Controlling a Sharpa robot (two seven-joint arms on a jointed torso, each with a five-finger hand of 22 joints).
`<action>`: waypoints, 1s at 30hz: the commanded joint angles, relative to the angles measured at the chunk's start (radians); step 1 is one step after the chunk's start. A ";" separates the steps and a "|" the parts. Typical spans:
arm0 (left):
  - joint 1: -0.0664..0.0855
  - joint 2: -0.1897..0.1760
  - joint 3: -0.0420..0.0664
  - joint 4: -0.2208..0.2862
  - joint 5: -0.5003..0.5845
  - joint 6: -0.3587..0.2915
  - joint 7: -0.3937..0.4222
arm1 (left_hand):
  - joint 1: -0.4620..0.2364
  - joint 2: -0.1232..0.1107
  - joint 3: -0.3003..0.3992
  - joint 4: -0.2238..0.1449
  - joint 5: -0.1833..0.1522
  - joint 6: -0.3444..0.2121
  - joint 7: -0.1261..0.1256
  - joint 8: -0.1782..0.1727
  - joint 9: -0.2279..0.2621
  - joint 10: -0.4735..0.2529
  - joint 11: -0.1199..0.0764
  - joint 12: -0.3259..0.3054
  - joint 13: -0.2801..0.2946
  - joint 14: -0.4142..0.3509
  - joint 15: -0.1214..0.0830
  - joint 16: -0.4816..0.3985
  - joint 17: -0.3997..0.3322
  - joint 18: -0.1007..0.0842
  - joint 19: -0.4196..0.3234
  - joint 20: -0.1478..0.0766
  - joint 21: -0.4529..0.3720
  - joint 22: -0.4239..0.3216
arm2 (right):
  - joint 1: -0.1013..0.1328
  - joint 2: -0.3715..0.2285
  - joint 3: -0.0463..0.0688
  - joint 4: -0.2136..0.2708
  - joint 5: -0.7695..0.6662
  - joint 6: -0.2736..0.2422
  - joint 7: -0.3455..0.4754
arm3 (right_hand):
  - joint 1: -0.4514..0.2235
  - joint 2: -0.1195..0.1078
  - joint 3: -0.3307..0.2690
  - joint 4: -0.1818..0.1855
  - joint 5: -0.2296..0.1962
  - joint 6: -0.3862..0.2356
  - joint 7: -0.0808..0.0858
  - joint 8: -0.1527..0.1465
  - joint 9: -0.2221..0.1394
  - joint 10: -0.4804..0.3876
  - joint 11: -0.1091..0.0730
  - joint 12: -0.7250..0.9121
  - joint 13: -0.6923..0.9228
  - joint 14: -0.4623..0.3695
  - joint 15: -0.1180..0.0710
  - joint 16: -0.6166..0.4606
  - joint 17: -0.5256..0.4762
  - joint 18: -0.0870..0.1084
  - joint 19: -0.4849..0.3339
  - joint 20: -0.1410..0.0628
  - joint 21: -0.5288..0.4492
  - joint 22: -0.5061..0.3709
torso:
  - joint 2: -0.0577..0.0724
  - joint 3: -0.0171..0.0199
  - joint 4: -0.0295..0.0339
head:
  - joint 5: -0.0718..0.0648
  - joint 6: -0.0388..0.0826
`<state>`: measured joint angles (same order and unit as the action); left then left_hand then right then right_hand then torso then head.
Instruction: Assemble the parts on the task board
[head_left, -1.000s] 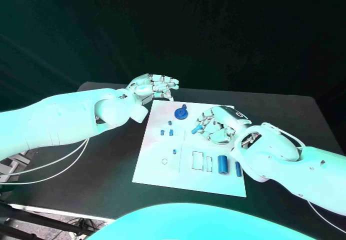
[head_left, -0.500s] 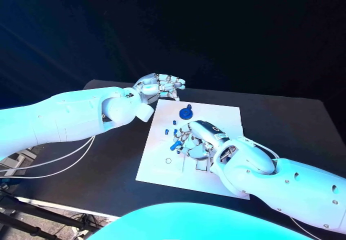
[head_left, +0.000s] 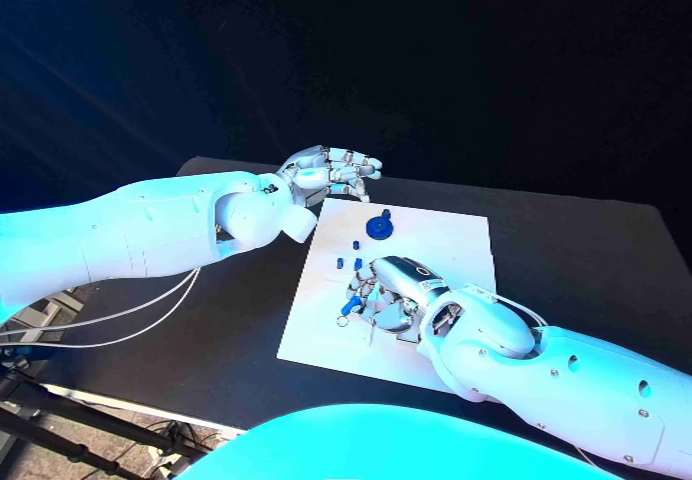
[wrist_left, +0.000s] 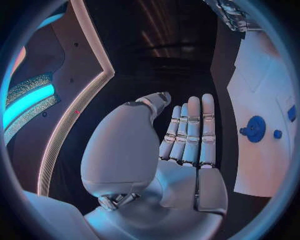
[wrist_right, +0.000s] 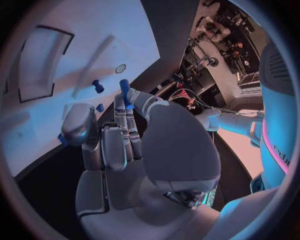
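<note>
The black surface (head_left: 577, 250) carries the white task board (head_left: 433, 250) at its middle; the left arm (head_left: 130, 235) reaches in over the surface's far-left part, and the right arm (head_left: 577, 380) lies across the board's near-right corner; the left robot hand (head_left: 329, 170) hovers just beyond the board's far-left corner, holding nothing, its fingers (wrist_left: 190, 130) straight and laid side by side with the thumb apart from them; the right robot hand (head_left: 387, 290) is low over the middle of the board, pinching a small blue part (wrist_right: 125, 92) between thumb and fingertips, that part showing at the hand's left edge above the board's left half; a round blue knob part (head_left: 378, 227) stands on the board's far portion; small blue pegs (head_left: 349, 263) stand in the board between knob and right robot hand.
</note>
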<state>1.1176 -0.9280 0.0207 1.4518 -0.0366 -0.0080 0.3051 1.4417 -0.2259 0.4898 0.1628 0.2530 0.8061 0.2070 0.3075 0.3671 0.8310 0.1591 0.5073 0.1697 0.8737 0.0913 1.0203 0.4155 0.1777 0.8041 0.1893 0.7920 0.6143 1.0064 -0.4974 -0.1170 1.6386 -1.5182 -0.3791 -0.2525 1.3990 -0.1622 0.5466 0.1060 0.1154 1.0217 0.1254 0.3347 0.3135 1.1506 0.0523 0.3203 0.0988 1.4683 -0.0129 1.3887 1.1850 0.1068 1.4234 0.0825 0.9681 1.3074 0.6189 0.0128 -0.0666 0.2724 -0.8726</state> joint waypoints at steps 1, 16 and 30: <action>0.001 0.003 0.001 0.002 -0.001 0.013 0.011 | -0.006 0.008 -0.007 0.000 0.003 -0.008 0.007 0.002 -0.001 -0.007 -0.001 -0.001 -0.001 -0.006 0.002 -0.003 -0.001 0.004 0.004 0.001 -0.003 -0.001 | -0.005 0.005 -0.001 -0.005 -0.064 0.023 -0.007 | -0.002 0.008 0.007 0.001 0.006 0.004 0.000 0.003 0.019 -0.002 0.007 -0.001 0.001 0.029 -0.005 0.001 0.001 -0.012 0.004 0.001 0.001 0.138 | 0.000 0.0004 0.0011 | 0.003 0.000; 0.001 0.007 0.001 -0.001 -0.001 0.017 0.009 | -0.004 0.009 -0.007 -0.001 0.003 -0.008 0.006 0.002 -0.002 -0.007 -0.001 0.000 -0.002 -0.007 0.002 -0.005 -0.002 0.004 0.004 0.001 -0.006 -0.002 | -0.024 0.021 -0.004 -0.024 -0.087 0.031 -0.017 | -0.002 0.008 0.007 0.000 0.005 0.003 0.000 0.003 0.019 -0.002 0.007 -0.001 0.001 0.029 -0.005 0.002 0.003 -0.012 0.005 0.001 0.003 0.138 | -0.001 0.0006 -0.0011 | 0.004 0.000; 0.001 0.008 0.001 -0.001 -0.001 0.017 0.008 | -0.004 0.009 -0.007 -0.001 0.003 -0.008 0.006 0.002 -0.002 -0.007 -0.001 0.000 -0.002 -0.007 0.002 -0.005 -0.002 0.004 0.004 0.001 -0.006 -0.002 | -0.033 0.033 -0.008 -0.038 -0.095 0.048 -0.030 | -0.003 0.006 0.007 -0.002 0.005 0.002 0.000 0.004 0.021 -0.002 0.008 -0.002 0.001 0.029 -0.005 0.002 0.003 -0.012 0.005 0.001 0.001 0.138 | -0.001 -0.0003 -0.0007 | 0.005 0.000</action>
<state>1.1176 -0.9222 0.0208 1.4496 -0.0368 -0.0074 0.3046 1.4417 -0.2259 0.4898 0.1628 0.2530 0.8061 0.2070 0.3075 0.3664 0.8311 0.1591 0.5073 0.1688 0.8737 0.0913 1.0204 0.4147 0.1777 0.8040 0.1893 0.7921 0.6129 0.9776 -0.4655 -0.1222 1.6040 -1.5984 -0.3537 -0.2763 1.3964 -0.1652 0.5494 0.1030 0.1183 1.0179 0.1248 0.3354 0.3158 1.1520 0.0540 0.3203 0.1014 1.4683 -0.0128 1.3887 1.1868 0.1072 1.4234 0.0825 0.9682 1.3081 0.6180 0.0127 -0.0676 0.2774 -0.8726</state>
